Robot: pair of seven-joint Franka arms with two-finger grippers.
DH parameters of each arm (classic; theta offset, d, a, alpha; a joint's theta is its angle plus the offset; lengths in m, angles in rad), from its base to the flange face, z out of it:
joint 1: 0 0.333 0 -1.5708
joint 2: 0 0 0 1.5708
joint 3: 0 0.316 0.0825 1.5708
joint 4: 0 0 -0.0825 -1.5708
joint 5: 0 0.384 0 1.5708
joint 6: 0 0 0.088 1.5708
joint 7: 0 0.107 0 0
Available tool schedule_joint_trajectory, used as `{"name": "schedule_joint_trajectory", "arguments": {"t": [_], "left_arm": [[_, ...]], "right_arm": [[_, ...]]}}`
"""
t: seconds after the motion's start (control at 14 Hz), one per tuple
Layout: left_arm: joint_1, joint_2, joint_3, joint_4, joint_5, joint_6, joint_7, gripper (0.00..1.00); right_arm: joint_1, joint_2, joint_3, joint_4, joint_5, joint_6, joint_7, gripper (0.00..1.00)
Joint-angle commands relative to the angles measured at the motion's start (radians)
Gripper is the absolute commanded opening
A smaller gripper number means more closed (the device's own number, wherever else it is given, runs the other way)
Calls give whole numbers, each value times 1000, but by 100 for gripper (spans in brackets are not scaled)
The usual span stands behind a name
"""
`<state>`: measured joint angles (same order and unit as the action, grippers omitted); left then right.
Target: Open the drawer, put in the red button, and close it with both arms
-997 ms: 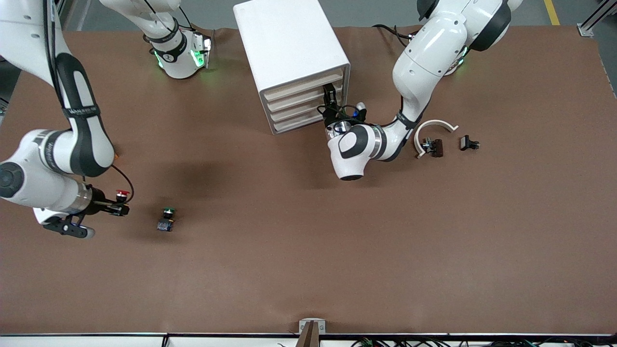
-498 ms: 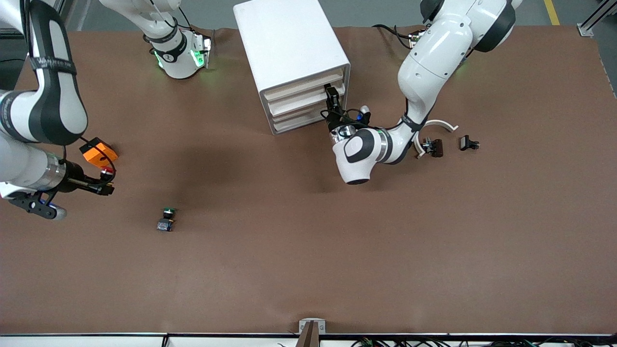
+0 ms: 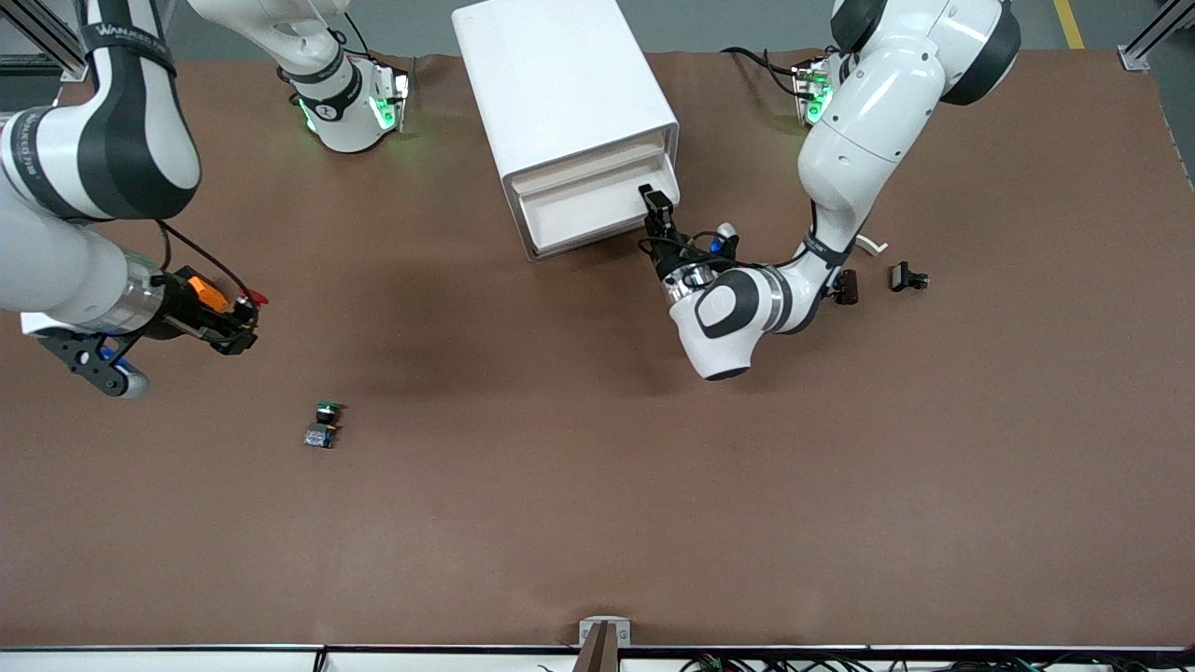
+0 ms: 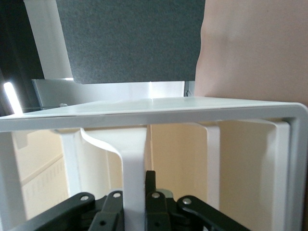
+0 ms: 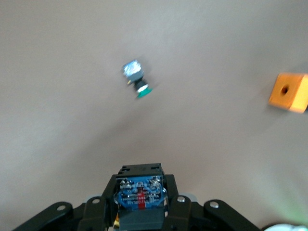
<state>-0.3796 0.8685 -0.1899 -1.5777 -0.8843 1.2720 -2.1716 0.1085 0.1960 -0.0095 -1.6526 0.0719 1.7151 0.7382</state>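
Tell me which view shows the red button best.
Right wrist view: the red button fills the foreground, base toward the camera, clamped in the right gripper. The front view shows only its tiny red cap. The left wrist view shows none of it.

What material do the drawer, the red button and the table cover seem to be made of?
Drawer: likely moulded plastic, smooth white, with a rounded rim and a slight sheen in the left wrist view.
Red button: probably plastic, a glossy red cap on a black body, with a small blue circuit board at its base.
Table cover: matte brown sheet, perhaps paper or felt; faint creases show.
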Motion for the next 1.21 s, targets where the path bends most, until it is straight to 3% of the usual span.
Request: {"name": "schedule_joint_trajectory", "arguments": {"t": [0.0, 0.21, 0.36, 0.64, 0.78, 0.85, 0.93, 1.0, 1.14], "left_arm": [[40, -8, 1, 36, -50, 18, 10, 7], [68, -8, 1, 47, -51, 20, 15, 8], [85, -8, 1, 47, -53, 20, 15, 9], [94, -6, 1, 47, -53, 26, 16, 16], [94, -6, 3, 45, -50, 27, 24, 30], [94, -6, 1, 45, -48, 27, 29, 46], [94, -6, 3, 45, -45, 27, 29, 68], [94, -6, 3, 45, -42, 27, 29, 100], [94, -8, 3, 47, -41, 27, 30, 100]], "right_arm": [[98, 3, -3, 40, 31, -37, 198, 0], [251, 6, -6, 51, 25, -20, 384, 0], [341, 13, -7, 60, 19, -2, 408, 0], [443, 20, -7, 66, 22, 55, 571, 0], [502, 33, -7, 63, 19, 79, 647, 0], [535, 51, -7, 65, 16, 102, 689, 0], [559, 63, -9, 63, 16, 125, 719, 0], [583, 80, -9, 63, 16, 153, 757, 0], [637, 114, -9, 60, 5, 201, 826, 0]]}}
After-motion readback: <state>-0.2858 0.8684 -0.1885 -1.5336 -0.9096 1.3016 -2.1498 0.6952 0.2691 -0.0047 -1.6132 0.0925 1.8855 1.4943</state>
